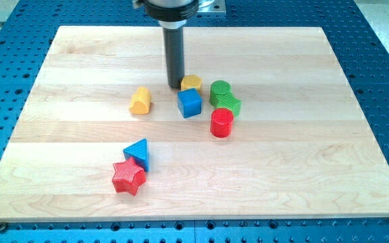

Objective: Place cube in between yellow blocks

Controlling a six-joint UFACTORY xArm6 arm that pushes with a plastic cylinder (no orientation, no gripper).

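Camera view shows my tip, a bare rod gripping nothing, just left of one yellow block; I should nudge that block gently rightward, away from the other yellow block.

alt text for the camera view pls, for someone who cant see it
My tip sits at the left edge of a yellow block, just above a blue cube on a wooden board. Another yellow block lies to the left; green blocks and a red cylinder lie right. A blue triangle touches a red star at the bottom left.
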